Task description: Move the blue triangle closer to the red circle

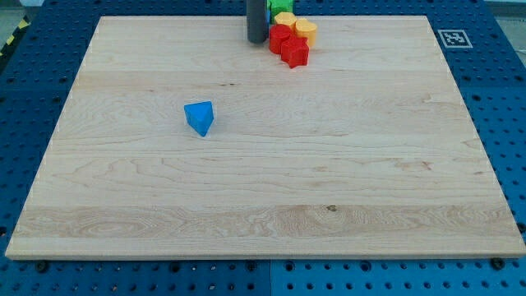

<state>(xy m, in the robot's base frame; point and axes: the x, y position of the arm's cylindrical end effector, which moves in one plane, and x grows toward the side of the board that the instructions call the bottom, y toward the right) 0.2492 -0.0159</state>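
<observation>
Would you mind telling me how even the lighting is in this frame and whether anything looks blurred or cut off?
Camera view: lighting is soft and even, with only a faint shadow beside the blue triangle; no glare on the wooden board; focus is sharp throughout; the top edge crops the rod above my tip and the green block.

At the frame's top edge, our rod (257,20) is cut off above, and it partly hides a green block (275,6), also cropped, whose shape we cannot tell.
</observation>
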